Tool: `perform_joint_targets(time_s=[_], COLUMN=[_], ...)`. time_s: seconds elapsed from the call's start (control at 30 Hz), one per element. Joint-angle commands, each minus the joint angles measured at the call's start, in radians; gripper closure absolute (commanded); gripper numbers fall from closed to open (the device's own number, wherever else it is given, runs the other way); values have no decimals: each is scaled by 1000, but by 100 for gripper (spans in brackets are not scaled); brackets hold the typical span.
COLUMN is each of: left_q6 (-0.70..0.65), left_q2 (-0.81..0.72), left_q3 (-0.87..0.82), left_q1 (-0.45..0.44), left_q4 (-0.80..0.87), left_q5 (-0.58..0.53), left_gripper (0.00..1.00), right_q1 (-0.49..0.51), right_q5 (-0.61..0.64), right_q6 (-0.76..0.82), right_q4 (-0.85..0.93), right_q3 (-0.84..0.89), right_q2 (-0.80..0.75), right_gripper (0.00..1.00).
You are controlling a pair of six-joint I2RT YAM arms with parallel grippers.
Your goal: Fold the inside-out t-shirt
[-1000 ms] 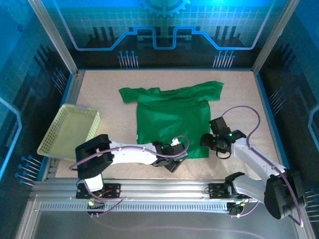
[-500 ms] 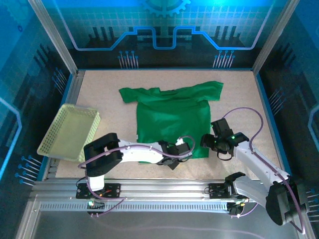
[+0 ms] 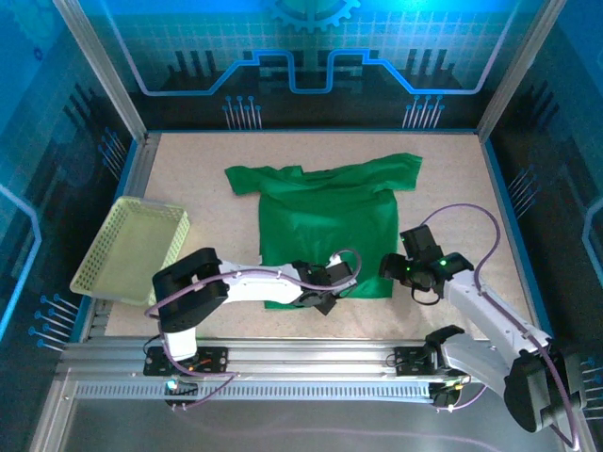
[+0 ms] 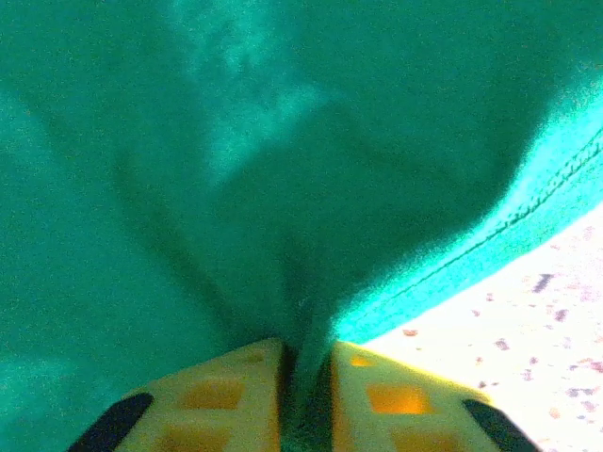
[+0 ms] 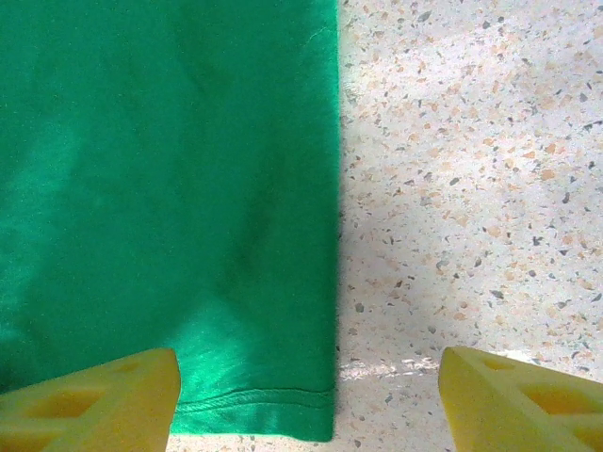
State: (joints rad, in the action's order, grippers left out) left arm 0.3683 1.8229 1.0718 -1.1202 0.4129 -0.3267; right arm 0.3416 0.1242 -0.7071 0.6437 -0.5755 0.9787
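The inside-out t-shirt (image 3: 325, 212) lies flat on the speckled table, collar toward the far side and hem toward the arms. My left gripper (image 3: 325, 287) sits at the near hem, a little left of its middle. In the left wrist view my left gripper (image 4: 306, 363) is shut, with a pinched ridge of the green t-shirt (image 4: 283, 141) between its yellow fingers (image 4: 217, 386). My right gripper (image 3: 391, 270) hovers at the shirt's near right corner. In the right wrist view my right gripper (image 5: 309, 377) stands open, straddling the t-shirt (image 5: 141, 188) at its corner hem, holding nothing.
A pale yellow-green perforated basket (image 3: 132, 250) leans over the table's left edge. Bare speckled table (image 3: 452, 207) lies to the right of the shirt and along its far side. Metal rails frame the near edge (image 3: 301, 353).
My left gripper has slid onto the near hem and closed on the cloth, bunching it. My right gripper has barely moved and stays open.
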Motion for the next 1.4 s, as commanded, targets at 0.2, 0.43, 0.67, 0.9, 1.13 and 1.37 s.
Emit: perform_joint_targets(time_s=[0.2, 0.43, 0.67, 0.9, 1.13, 1.37], left_q6=[57, 59, 3, -38, -50, -58], left_q2=[-186, -253, -189, -104, -107, -126], left_q3=[-41, -25, -4, -17, -43, -62], left_q1=[17, 44, 60, 17, 13, 13], left_q4=[-38, -73, -63, -32, -21, -7], left_q5=[1, 50, 119, 138, 82, 14], left_gripper=[92, 92, 88, 71, 63, 68], right_q1=[9, 177, 246, 233, 226, 222], right_q5=[-63, -121, 76, 134, 129, 113], right_q6=[26, 29, -21, -22, -8, -5], right_q4=[-61, -250, -148, -93, -95, -103], right_q3=[61, 156, 130, 100, 86, 90], right_q2=[-118, -251, -210, -183, -172, -163], right_gripper=[26, 27, 27, 26, 26, 26])
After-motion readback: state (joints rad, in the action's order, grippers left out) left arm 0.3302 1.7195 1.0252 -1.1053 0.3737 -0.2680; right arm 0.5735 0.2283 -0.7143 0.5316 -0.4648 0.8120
